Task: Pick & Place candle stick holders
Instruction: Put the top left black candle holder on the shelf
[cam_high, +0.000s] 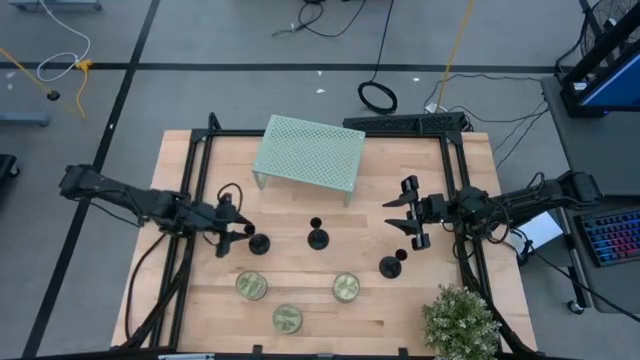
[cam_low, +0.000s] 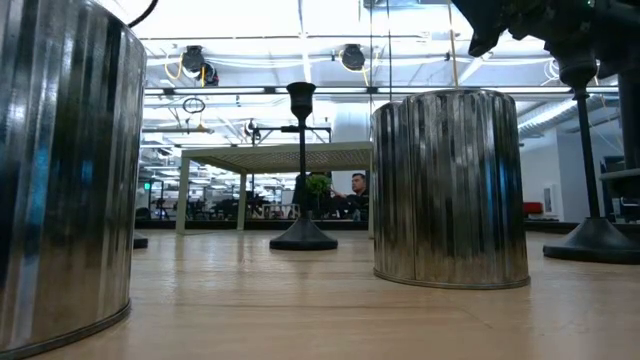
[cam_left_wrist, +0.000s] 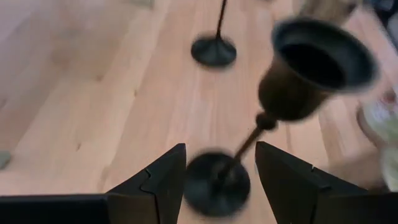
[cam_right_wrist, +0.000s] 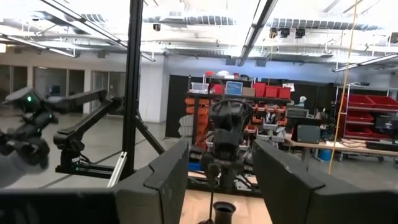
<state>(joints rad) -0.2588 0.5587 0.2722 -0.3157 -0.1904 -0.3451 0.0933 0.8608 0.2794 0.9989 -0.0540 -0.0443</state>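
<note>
Wooden table (cam_high: 330, 300) in an open workshop; a green mesh rack (cam_high: 308, 152) stands at its far side, three tins (cam_high: 251, 285) near the front and a plant (cam_high: 462, 322) at the front right corner. Three holders stand upright in a loose row mid-table. Left holder (cam_high: 260, 243): the left gripper (cam_high: 238, 232) is low beside it, fingers (cam_left_wrist: 163, 183) apart with the stem and base between them, not clamped. Middle holder (cam_high: 318, 238): free, well apart from both grippers. Right holder (cam_high: 391, 266): free, just in front of the right gripper (cam_high: 412, 215), which hangs above the table with fingers (cam_right_wrist: 166, 177) spread, gripping nothing.
</note>
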